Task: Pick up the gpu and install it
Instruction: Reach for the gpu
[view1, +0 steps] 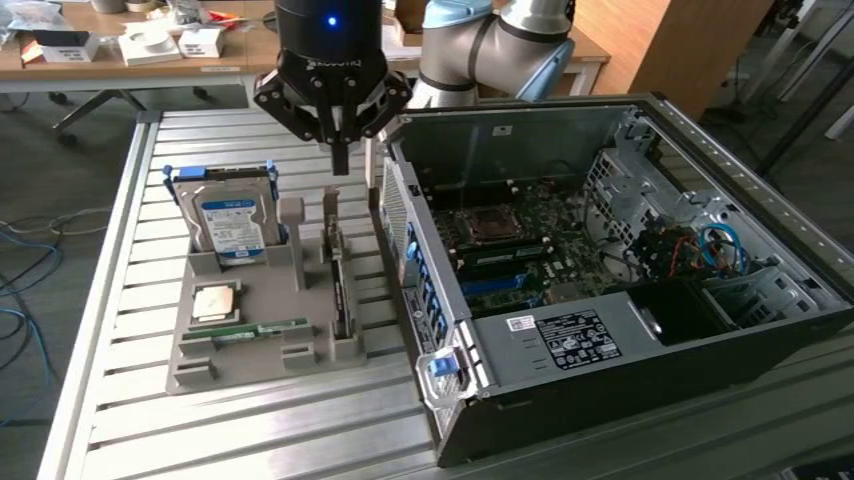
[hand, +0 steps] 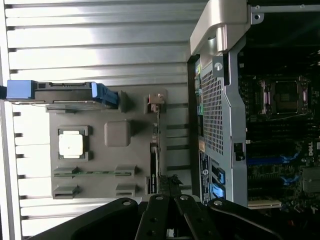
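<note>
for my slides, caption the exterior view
Claw hovers above the gpu standing edge-on in the gray holder beside the open computer case.

Robotics lab: robot arm (view1: 497, 48), slatted metal bench (view1: 171, 142).

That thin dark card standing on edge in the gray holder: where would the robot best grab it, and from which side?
Take the gpu by its top edge, near the middle, coming straight down from above. It stands on edge in the gray holder, so its upper flat faces are free to pinch, while the holder's posts grip its ends.
</note>
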